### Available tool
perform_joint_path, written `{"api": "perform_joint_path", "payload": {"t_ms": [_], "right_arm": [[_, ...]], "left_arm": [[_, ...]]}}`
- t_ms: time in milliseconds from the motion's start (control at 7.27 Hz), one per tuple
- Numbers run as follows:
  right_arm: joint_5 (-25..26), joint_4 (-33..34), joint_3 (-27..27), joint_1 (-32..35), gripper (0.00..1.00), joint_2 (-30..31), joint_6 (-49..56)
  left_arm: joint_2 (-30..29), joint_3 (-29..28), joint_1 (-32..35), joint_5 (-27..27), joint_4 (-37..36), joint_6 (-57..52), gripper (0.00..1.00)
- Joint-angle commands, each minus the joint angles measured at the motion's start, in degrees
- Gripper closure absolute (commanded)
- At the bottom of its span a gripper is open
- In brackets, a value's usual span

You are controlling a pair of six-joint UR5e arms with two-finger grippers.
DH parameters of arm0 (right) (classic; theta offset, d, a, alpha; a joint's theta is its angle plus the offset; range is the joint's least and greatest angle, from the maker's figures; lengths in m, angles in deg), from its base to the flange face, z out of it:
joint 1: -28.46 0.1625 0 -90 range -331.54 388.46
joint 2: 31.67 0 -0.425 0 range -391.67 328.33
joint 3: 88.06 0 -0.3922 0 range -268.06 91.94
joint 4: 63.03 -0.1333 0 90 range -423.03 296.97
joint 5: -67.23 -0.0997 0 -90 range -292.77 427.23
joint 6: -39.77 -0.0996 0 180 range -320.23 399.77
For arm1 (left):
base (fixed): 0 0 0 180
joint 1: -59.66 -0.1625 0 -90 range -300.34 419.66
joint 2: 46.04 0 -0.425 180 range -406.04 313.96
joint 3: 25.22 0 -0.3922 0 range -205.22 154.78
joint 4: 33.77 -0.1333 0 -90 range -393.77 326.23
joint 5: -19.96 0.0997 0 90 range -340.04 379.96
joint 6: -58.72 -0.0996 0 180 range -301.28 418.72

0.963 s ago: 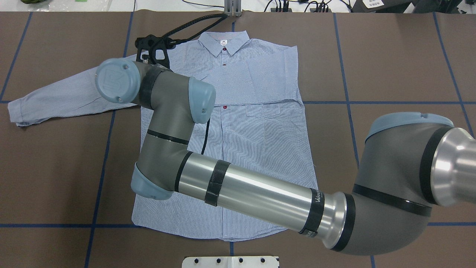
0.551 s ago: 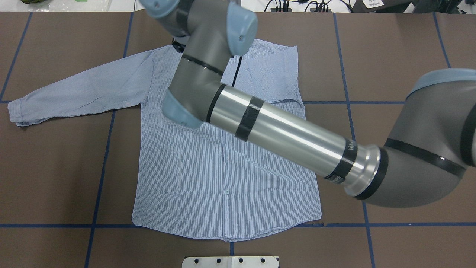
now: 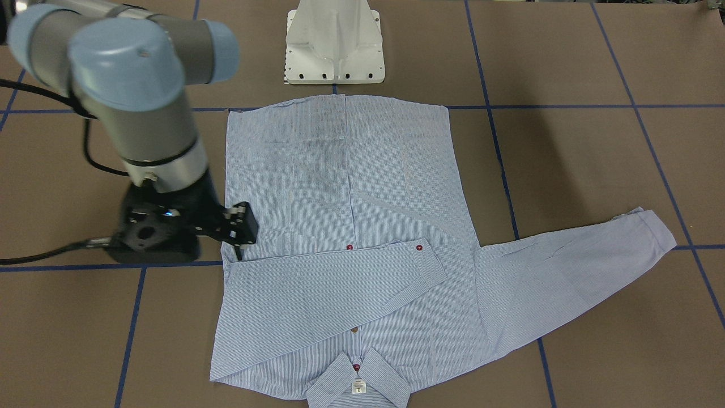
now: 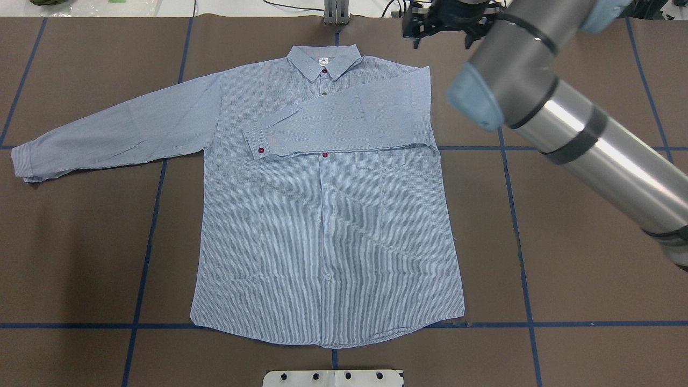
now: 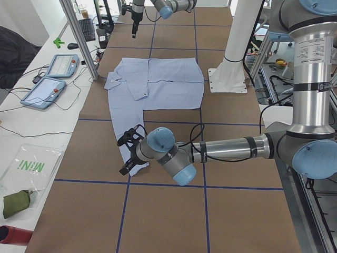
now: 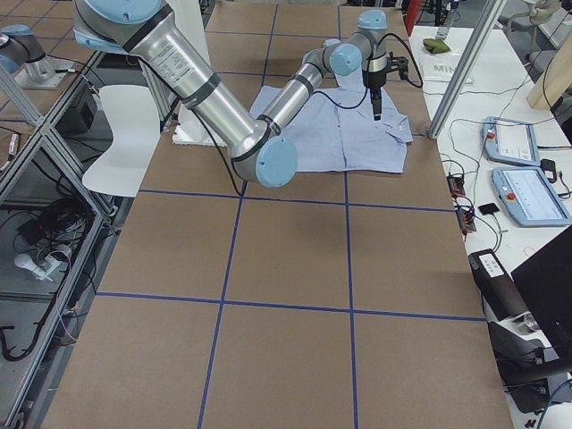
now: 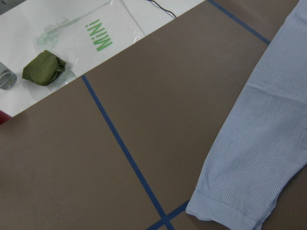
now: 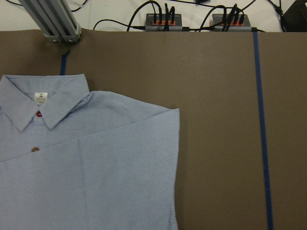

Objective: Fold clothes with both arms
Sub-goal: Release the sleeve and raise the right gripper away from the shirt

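The striped blue-and-white shirt (image 4: 322,226) lies flat, front up, collar label (image 4: 323,60) at the far edge. Its left sleeve (image 4: 344,121) is folded across the chest. Its right sleeve (image 4: 118,129) stretches out to the left. My right gripper (image 4: 441,32) hovers beyond the shirt's left shoulder, open and empty; it also shows in the front-facing view (image 3: 241,232). My left gripper (image 5: 126,155) shows only in the exterior left view, close by the right sleeve's cuff (image 7: 225,211). It is open.
The white pedestal base (image 3: 334,39) stands at the shirt's hem side. An aluminium post (image 4: 334,11) and power sockets (image 8: 163,20) sit past the collar. A side table holds tablets (image 5: 52,79) and a green pouch (image 7: 43,67).
My right arm has swung from over the shirt's right shoulder across to beyond its left shoulder. The shirt, with its folded left sleeve, is now uncovered.
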Motion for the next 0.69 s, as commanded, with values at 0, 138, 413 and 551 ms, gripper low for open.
{"api": "perform_joint_path", "payload": {"t_ms": [0, 138, 413, 551], "right_arm": [[-6.1, -0.4, -9.1, 8.6, 0.00, 13.1, 15.8], [-6.9, -1.6, -9.1, 11.6, 0.00, 17.3, 22.1], [-13.0, -11.4, -8.6, 17.7, 0.00, 27.2, 30.3], [-15.3, -12.4, -8.6, 20.2, 0.00, 29.6, 33.2]], "left_arm": [[0.2, -8.0, -4.1, 0.4, 13.8, 16.1, 0.00], [0.3, -8.8, -5.4, 0.5, 17.0, 21.5, 0.02], [0.3, -12.5, -9.8, 3.4, 24.1, 30.5, 0.09], [0.3, -12.6, -12.1, 5.2, 26.0, 35.4, 0.13]]}}
